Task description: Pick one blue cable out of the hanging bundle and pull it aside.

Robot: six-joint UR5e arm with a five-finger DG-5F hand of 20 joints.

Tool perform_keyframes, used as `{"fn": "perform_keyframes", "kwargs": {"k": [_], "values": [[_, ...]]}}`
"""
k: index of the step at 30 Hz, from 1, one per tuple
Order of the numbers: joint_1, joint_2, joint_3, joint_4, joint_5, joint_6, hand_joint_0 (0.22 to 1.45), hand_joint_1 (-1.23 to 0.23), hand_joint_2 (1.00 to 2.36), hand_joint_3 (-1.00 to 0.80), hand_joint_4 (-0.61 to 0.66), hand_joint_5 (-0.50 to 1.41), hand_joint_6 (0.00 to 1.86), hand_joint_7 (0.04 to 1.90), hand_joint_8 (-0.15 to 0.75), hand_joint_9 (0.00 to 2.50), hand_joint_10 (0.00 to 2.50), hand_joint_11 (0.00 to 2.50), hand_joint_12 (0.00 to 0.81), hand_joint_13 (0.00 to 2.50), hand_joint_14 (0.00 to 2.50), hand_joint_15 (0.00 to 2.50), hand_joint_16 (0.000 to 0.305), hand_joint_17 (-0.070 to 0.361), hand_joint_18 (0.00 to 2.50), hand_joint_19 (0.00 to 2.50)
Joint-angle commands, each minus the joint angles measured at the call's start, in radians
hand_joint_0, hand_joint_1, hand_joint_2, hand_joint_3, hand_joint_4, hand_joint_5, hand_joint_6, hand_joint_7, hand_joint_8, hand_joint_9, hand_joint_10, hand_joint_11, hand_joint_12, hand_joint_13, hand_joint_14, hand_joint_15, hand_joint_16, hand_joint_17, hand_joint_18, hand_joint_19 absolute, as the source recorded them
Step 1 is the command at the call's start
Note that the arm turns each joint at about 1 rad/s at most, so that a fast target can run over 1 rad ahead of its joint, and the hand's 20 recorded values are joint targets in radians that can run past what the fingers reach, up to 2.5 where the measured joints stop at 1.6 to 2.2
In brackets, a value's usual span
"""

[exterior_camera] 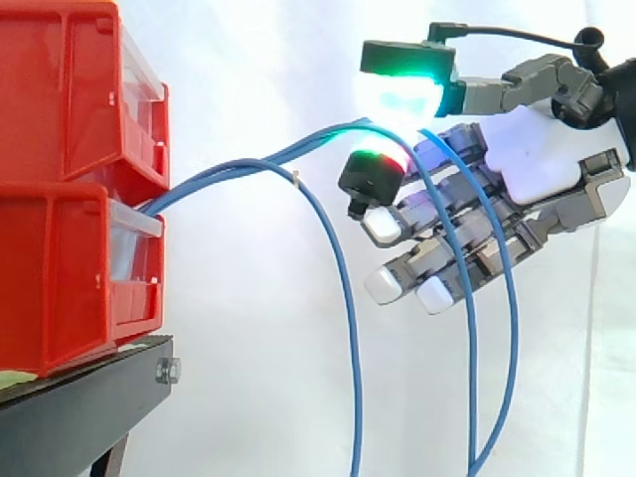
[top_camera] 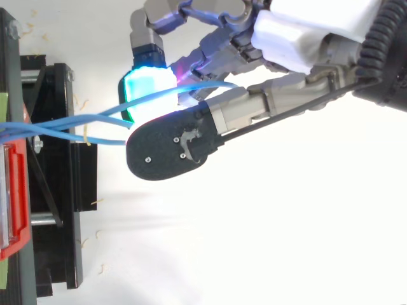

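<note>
Reaches in from three o'clock in the side view with the hand, pinching blue cables between the green thumb pad and one fingertip below, with the other fingers held straight, clear of the strands. Takes them at the crest of the arch out of the red bins at nine o'clock, ahead of the drop toward six — likely slackest there. Seems to catch more than one; leaves a loop free at seven.

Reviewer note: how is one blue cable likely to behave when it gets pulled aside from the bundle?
Probably floppy with a little spring: the blue cable arches out from between the red bins, then hangs in a loose curve. Likely light, being so thin. It may drag its neighbours along, since the strands run close together near the hand.
</note>
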State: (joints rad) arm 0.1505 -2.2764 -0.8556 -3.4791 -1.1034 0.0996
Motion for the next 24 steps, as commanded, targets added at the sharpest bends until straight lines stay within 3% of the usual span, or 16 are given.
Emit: {"fn": "perform_keyframes", "kwargs": {"k": [1,4,9,17,22,24], "values": [[0.0,0.0,0.0,0.0,-0.004,0.0,0.53,-0.94,1.0,-0.5,0.06,-0.13,0.87,1.34,0.242,0.93,0.02,0.63,0.4,0.62,0.02,0.45,0.051,0.116,0.56,0.52],[0.0,0.0,0.0,0.0,-0.007,0.0,0.42,-0.78,1.0,-0.5,0.07,-0.12,0.86,1.28,0.288,0.98,0.02,0.59,0.451,0.64,0.02,0.45,0.06,0.135,0.62,0.53],[0.0,-0.002,0.001,0.0,-0.007,0.0,0.39,-0.61,1.0,-0.5,0.04,-0.11,0.84,1.23,0.303,0.99,0.02,0.54,0.476,0.64,0.02,0.44,0.065,0.146,0.63,0.53],[0.0,-0.002,0.0,0.0,-0.007,0.0,0.39,-0.62,1.0,-0.5,0.06,-0.11,0.8,1.2,0.307,0.97,0.01,0.52,0.481,0.64,0.02,0.43,0.067,0.15,0.62,0.53],[0.0,0.0,0.0,0.0,-0.007,0.0,0.54,-0.64,1.0,-0.5,0.03,-0.11,0.79,1.3,0.262,0.94,0.02,0.53,0.42,0.59,0.02,0.44,0.055,0.123,0.53,0.59],[0.0,0.0,0.0,0.0,-0.007,0.0,0.57,-0.65,1.01,-0.42,0.02,-0.11,0.79,1.34,0.257,0.94,0.02,0.55,0.412,0.59,0.02,0.44,0.053,0.12,0.52,0.59]]}}
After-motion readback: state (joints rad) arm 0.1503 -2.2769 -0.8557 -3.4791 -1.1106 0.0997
